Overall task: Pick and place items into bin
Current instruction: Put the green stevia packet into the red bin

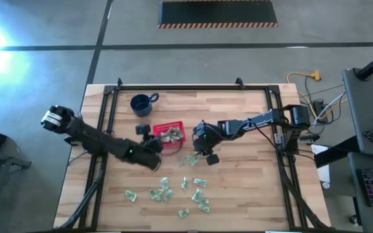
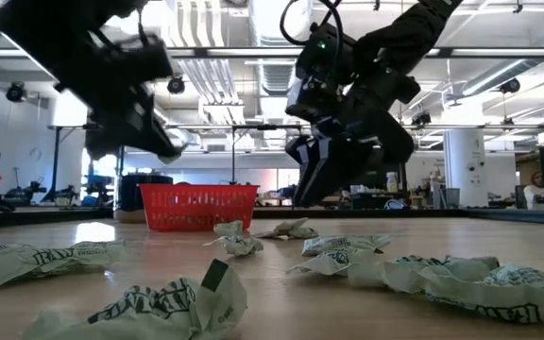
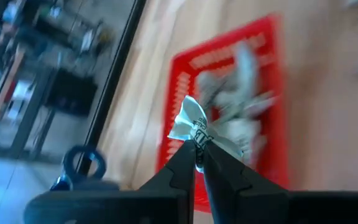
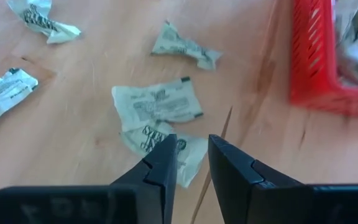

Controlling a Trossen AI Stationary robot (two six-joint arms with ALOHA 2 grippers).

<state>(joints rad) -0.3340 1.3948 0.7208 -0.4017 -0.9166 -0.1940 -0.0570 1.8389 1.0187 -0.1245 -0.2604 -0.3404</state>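
Observation:
The red latticed basket (image 1: 168, 134) stands mid-table and holds several pale green-and-white wrapped pieces (image 3: 241, 118). My left gripper (image 1: 151, 137) is at the basket's left side, shut on one wrapped piece (image 3: 190, 121). My right gripper (image 1: 207, 155) is mostly shut, just right of the basket and above the table. Its fingers (image 4: 192, 155) stand over loose pieces (image 4: 157, 104) without touching them. More pieces (image 1: 167, 191) lie scattered toward the near edge. In the low view the basket (image 2: 198, 208) stands behind the pieces (image 2: 338, 247). My left gripper pinches the wrapped piece by one crinkled end (image 3: 197, 144) between its two fingertips. The rest of the piece stands out beyond the fingertips. The piece is lifted clear, over the basket's left rim (image 3: 173, 106).
A dark blue mug (image 1: 141, 103) stands on the table behind and left of the basket. A black frame (image 1: 173, 87) runs along the table's far and side edges. Bare wood lies in front of and behind my right arm.

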